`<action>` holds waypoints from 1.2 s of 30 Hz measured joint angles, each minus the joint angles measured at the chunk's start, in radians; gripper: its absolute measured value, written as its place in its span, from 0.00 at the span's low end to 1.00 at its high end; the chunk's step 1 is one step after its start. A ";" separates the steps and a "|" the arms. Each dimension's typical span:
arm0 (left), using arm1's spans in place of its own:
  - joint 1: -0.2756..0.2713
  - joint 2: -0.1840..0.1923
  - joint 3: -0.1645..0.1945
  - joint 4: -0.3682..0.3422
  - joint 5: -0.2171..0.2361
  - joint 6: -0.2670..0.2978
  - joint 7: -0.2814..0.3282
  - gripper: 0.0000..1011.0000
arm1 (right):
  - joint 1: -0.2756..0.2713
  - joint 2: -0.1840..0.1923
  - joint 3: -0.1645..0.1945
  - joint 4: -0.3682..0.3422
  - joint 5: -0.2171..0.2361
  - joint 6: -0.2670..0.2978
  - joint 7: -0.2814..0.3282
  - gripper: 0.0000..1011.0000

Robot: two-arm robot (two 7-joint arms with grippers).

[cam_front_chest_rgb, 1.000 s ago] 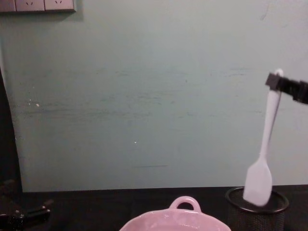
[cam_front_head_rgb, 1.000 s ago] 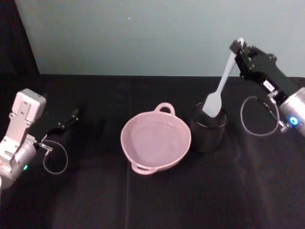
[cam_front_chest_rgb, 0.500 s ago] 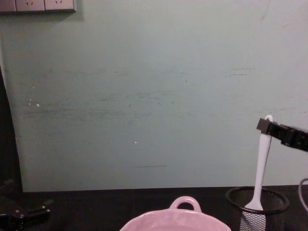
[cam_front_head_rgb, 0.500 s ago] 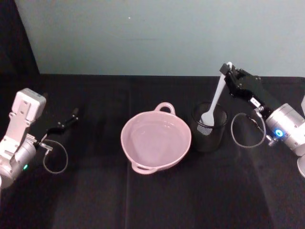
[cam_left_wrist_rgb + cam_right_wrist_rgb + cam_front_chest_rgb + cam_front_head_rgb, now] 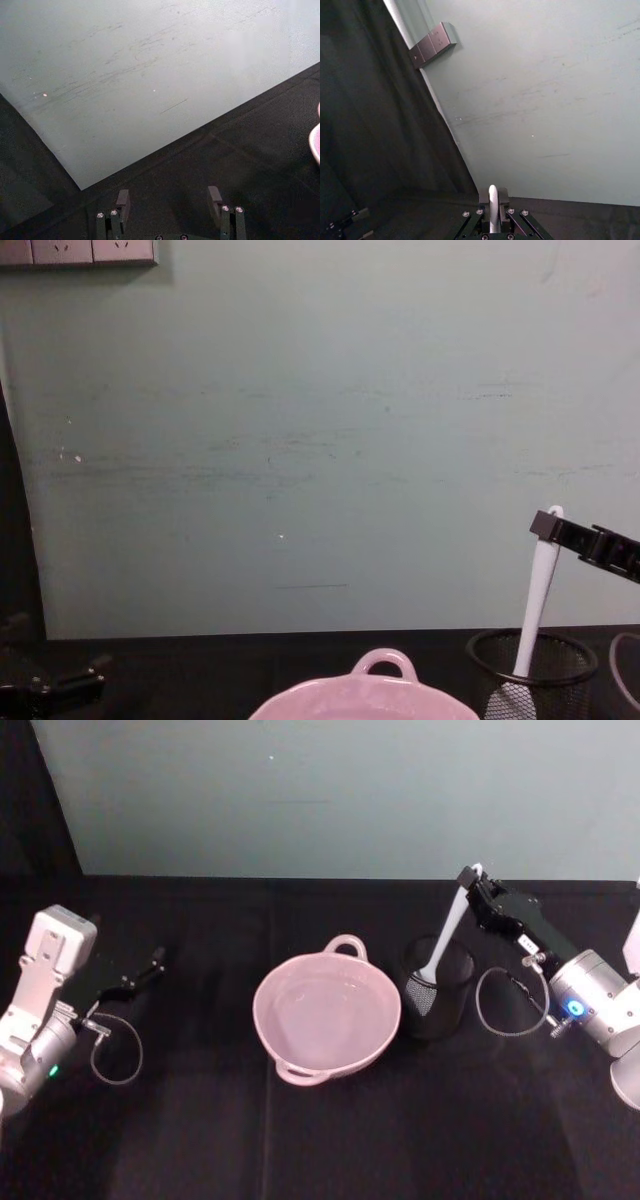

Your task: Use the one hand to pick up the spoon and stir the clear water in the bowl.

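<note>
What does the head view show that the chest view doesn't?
Head view alone: the whole bowl from above, the right arm's silver wrist with its blue light, and the left arm's grey body. Chest view alone: wall sockets high on the wall. Both: the right tool shut on the spoon, whose head sits in the mesh cup, and the left tool parked at left.

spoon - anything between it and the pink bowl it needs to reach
Yes: the long white plastic spoon, held at its handle top by the right tool, has its head down inside the black wire-mesh cup. The cup's wall stands between it and the pale pink glossy bowl beside.
</note>
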 joint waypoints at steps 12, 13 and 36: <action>0.000 0.000 0.000 0.000 0.000 0.000 0.000 1.00 | -0.010 0.006 0.005 -0.022 0.012 0.024 -0.030 0.11; 0.000 0.000 0.000 0.000 0.000 0.000 0.000 1.00 | -0.010 0.006 0.005 -0.021 0.012 0.027 -0.035 0.11; 0.000 0.000 0.000 0.000 0.000 0.000 0.000 1.00 | -0.038 0.019 0.026 -0.057 0.026 0.088 -0.133 0.44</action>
